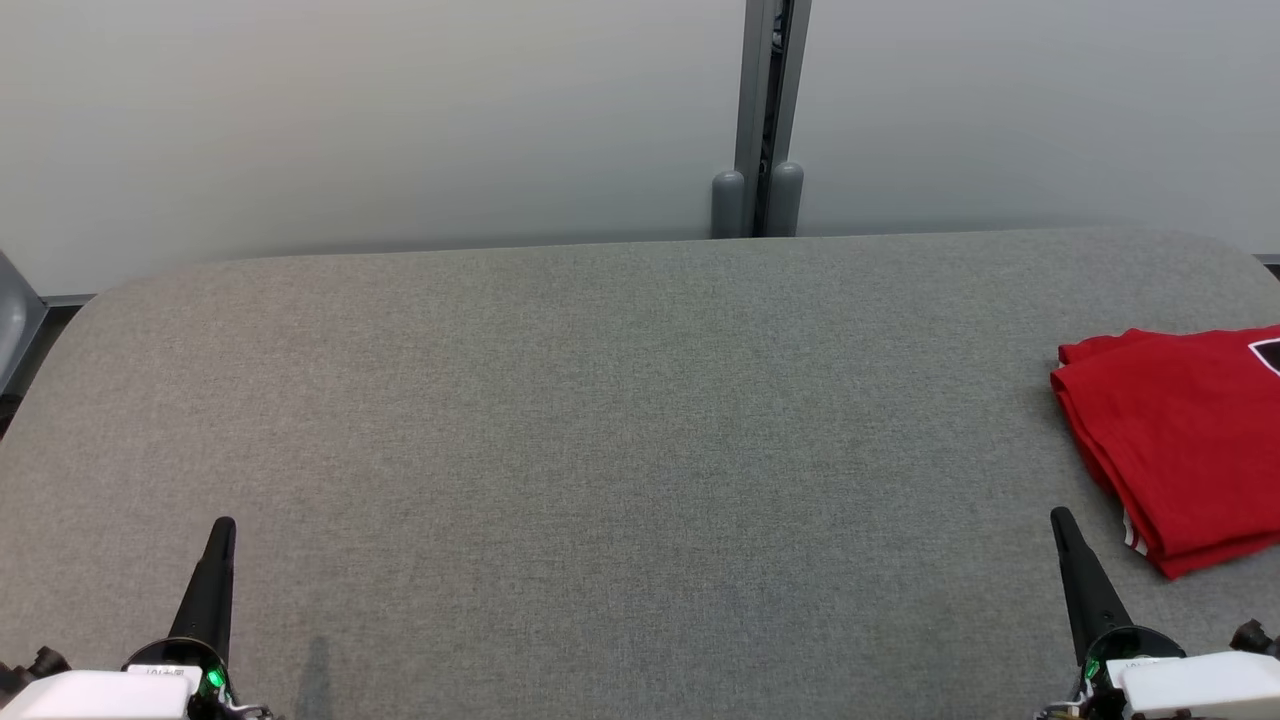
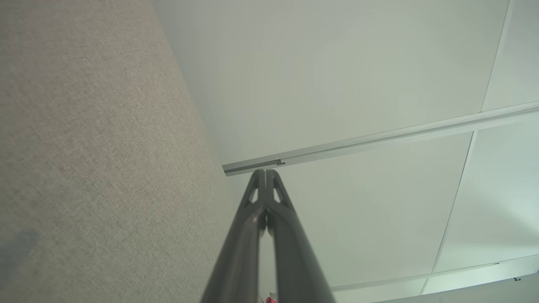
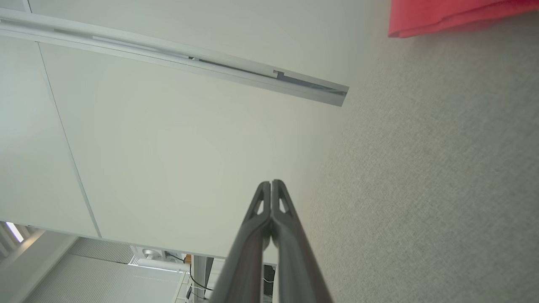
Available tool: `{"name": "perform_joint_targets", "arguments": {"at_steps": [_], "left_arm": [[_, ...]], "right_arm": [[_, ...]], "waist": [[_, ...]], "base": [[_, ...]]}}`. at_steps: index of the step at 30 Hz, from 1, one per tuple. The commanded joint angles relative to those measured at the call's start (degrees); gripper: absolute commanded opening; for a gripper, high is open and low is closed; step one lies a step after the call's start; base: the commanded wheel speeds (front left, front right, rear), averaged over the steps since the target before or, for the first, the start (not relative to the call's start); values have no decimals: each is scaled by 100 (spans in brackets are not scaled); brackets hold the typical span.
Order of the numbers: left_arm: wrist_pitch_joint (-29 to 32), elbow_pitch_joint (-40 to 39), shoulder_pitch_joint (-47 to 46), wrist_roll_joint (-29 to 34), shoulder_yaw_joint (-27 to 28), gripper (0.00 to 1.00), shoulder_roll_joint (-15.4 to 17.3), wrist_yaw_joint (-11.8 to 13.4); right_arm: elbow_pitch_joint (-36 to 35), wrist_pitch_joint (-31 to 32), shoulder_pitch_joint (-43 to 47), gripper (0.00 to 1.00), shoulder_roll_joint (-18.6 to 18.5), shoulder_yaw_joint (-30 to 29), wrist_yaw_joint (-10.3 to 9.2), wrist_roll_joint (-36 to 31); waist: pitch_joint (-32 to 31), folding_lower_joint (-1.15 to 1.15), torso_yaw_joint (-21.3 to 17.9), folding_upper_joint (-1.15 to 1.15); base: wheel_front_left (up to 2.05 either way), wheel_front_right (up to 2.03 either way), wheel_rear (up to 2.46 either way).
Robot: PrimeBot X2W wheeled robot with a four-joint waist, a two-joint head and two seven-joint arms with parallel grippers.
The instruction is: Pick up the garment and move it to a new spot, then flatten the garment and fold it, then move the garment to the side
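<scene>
The garment is a red shirt, folded into a neat stack at the right edge of the grey table; part of it runs past the head view's right edge. A corner of the garment also shows at the top right of the right wrist view. My right gripper is shut and holds nothing, low at the right, just left of the garment's near corner and apart from it. My left gripper is shut and holds nothing at the lower left, far from the garment. In both wrist views the fingers lie pressed together.
A pale wall with a grey vertical post stands right behind the table's far edge. The table's corners are rounded. Wide bare grey cloth lies between the two grippers and across the middle.
</scene>
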Motion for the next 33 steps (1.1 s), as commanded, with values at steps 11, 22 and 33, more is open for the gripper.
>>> {"name": "perform_joint_targets", "arguments": {"at_steps": [11, 22, 33], "left_arm": [[188, 9, -125, -393, 228, 0, -80, -151], [348, 39, -155, -699, 403, 0, -188, -245], [404, 47, -170, -749, 466, 0, -230, -261]], "right_arm": [[48, -31, -106, 0, -10, 36, 0, 499], [105, -27, -104, 0, -1, 69, 0, 923], [123, -16, -109, 0, 6, 71, 0, 1020]], "waist": [[-12, 0, -12, 0], [-25, 0, -25, 0], [-29, 0, -30, 0]], "base": [[0, 0, 0], [0, 0, 0], [0, 0, 0]]}}
